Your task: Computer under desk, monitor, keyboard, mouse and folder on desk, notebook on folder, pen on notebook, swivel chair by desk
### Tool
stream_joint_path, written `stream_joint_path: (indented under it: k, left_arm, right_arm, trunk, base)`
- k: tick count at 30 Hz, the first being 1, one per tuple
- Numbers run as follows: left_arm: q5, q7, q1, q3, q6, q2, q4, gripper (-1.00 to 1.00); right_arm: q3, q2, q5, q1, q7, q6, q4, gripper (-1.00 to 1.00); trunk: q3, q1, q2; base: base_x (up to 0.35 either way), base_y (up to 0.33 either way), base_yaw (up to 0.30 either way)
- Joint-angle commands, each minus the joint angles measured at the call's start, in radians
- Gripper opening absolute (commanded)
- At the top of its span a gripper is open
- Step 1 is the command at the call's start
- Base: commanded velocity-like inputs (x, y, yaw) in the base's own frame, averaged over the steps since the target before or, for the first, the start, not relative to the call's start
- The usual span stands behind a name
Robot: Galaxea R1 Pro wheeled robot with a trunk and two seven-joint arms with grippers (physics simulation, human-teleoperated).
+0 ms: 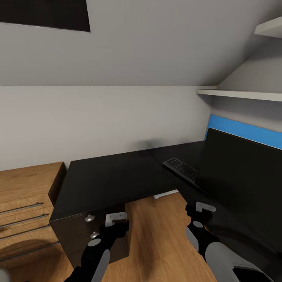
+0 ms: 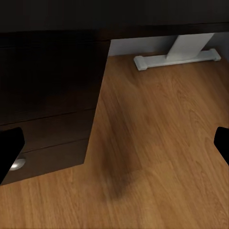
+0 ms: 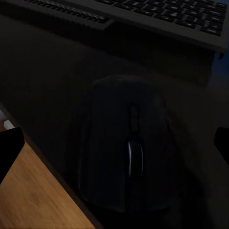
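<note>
The black desk [image 1: 109, 176] runs in an L under the sloped wall. A black keyboard [image 1: 182, 169] lies on its right wing in front of the big dark monitor [image 1: 243, 176]. In the right wrist view a black mouse [image 3: 126, 148] rests on the desk just short of the keyboard [image 3: 157, 14]. My right gripper [image 3: 114, 152] hangs open over the mouse, fingers wide to either side and apart from it; in the head view this gripper [image 1: 199, 211] is at the desk's inner edge. My left gripper [image 1: 115, 221] is open and holds nothing, over the floor [image 2: 157, 143] beside the desk drawers [image 2: 47, 119].
A wooden dresser [image 1: 23, 196] with metal handles stands left of the desk. White shelves [image 1: 243, 94] jut from the right wall above the monitor. A white desk foot [image 2: 176, 55] rests on the wooden floor under the desk.
</note>
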Motion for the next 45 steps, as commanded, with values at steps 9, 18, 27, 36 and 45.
stream_joint_path:
  k: [9, 18, 27, 36, 45]
  left_arm:
    - [0.011, 0.009, -0.001, -0.001, 0.003, 0.000, -0.001, 1.00]
    - [0.011, 0.009, -0.001, -0.001, 0.003, 0.000, -0.001, 1.00]
    - [0.011, 0.009, -0.001, -0.002, 0.003, 0.000, -0.001, 1.00]
    - [0.011, 0.009, -0.001, -0.002, 0.003, 0.000, -0.001, 1.00]
    - [0.011, 0.009, -0.001, -0.001, 0.003, 0.000, -0.001, 1.00]
  right_arm:
    - [-0.008, 0.001, 0.002, -0.001, 0.002, -0.005, 0.002, 1.00]
    - [-0.007, 0.001, 0.002, -0.001, 0.004, 0.028, 0.001, 1.00]
    - [-0.007, 0.001, 0.002, -0.001, 0.005, 0.043, 0.000, 1.00]
    - [-0.007, 0.001, 0.002, -0.001, 0.005, 0.043, -0.001, 1.00]
    - [-0.007, 0.001, 0.002, -0.001, 0.005, 0.043, -0.002, 1.00]
  trunk:
    - [-0.001, 0.000, -0.001]
    - [-0.001, 0.000, -0.001]
    - [-0.001, 0.000, -0.001]
    - [-0.001, 0.000, -0.001]
    - [-0.001, 0.000, -0.001]
  base:
    - [0.000, 0.000, 0.000]
    - [0.000, 0.000, 0.000]
    - [0.000, 0.000, 0.000]
    - [0.074, 0.000, 0.000]
    - [0.017, 0.000, 0.000]
